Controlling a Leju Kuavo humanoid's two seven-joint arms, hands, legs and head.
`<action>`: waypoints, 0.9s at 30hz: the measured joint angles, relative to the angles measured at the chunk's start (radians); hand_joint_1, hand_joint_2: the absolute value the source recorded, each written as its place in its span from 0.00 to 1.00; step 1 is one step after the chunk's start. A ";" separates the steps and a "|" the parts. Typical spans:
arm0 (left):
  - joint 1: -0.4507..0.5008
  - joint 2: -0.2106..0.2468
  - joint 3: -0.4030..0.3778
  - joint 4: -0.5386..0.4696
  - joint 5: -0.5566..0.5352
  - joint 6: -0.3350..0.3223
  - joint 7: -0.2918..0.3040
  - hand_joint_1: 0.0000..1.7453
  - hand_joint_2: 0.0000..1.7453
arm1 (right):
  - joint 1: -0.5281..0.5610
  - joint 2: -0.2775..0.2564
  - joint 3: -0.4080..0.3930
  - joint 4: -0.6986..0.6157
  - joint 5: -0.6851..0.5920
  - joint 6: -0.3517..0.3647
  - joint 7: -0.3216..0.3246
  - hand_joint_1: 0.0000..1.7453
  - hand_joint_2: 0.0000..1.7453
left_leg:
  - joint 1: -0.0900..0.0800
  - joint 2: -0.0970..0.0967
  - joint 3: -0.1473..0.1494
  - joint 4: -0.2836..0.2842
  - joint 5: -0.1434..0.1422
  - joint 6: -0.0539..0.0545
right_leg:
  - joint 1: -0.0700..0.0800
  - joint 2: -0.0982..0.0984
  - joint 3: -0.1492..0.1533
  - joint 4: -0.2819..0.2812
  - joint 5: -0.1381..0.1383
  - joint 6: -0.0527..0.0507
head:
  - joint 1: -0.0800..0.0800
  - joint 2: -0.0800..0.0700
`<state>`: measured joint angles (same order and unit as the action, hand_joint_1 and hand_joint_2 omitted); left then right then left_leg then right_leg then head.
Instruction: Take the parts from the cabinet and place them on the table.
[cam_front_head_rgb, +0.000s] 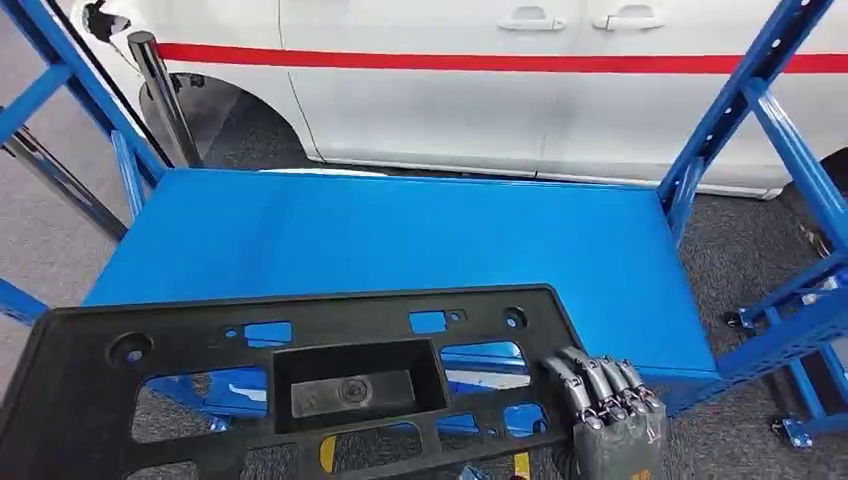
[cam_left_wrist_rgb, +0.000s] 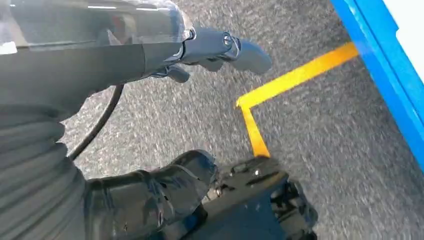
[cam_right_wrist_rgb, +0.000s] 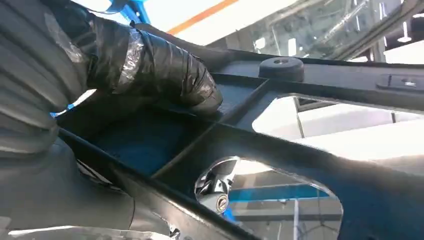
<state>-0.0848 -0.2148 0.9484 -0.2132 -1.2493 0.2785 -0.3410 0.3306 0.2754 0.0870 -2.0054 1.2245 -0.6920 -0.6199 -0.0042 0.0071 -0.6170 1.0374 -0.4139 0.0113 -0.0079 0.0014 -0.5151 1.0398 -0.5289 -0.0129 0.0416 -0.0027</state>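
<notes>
The right hand (cam_front_head_rgb: 607, 410) reaches up from below the blue shelf (cam_front_head_rgb: 400, 235) and grips the near right edge of the black plastic part (cam_front_head_rgb: 300, 385), its silver-grey fingers (cam_front_head_rgb: 590, 385) curled over the top of the panel's rim while the grey ribbed wrist cover sits beneath. In the right wrist view the thick taped thumb (cam_right_wrist_rgb: 165, 70) presses flat against the ribbed underside of the part (cam_right_wrist_rgb: 300, 145), so the panel is pinched between thumb and fingers. The part, a long flat black frame with a rectangular recess at its middle and several cut-out openings, is held roughly level in front of the shelf's near edge, overlapping that edge, with the shelf surface showing through its holes. The left hand (cam_left_wrist_rgb: 210, 52) hangs over grey carpet (cam_left_wrist_rgb: 325, 150) beside a yellow floor line (cam_left_wrist_rgb: 295, 77), a grey finger stretched out and holding nothing; how the rest of its fingers lie cannot be told. A white vehicle (cam_front_head_rgb: 500, 90) with a red stripe stands behind the shelf.
</notes>
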 joint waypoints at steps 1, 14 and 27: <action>0.001 0.000 0.001 0.000 0.000 0.000 0.000 0.00 1.00 | -0.002 0.000 0.000 0.000 -0.002 0.000 0.000 1.00 1.00 | 0.006 -0.007 -0.010 0.017 -0.021 -0.005 | -0.005 -0.006 -0.010 -0.004 0.011 -0.010 | 0.003 0.000; -0.005 0.001 0.002 0.001 -0.002 0.000 0.001 0.00 1.00 | -0.001 0.000 -0.002 0.001 -0.005 0.000 -0.003 1.00 1.00 | -0.014 -0.010 0.186 -0.064 -0.137 0.020 | 0.000 -0.013 -0.146 -0.006 0.153 0.003 | -0.003 0.000; -0.003 0.000 0.002 0.002 -0.002 0.000 0.001 0.00 1.00 | -0.005 -0.003 -0.003 0.008 -0.010 0.000 -0.002 1.00 1.00 | -0.007 0.007 -0.024 -0.010 0.009 0.017 | -0.009 -0.001 0.050 -0.019 -0.041 0.027 | -0.005 0.000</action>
<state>-0.0882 -0.2148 0.9503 -0.2117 -1.2509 0.2785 -0.3399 0.3251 0.2720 0.0843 -1.9970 1.2150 -0.6924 -0.6218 -0.0109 0.0142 -0.6410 1.0271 -0.4046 0.0282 -0.0174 0.0007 -0.4655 1.0204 -0.5696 0.0142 0.0367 -0.0027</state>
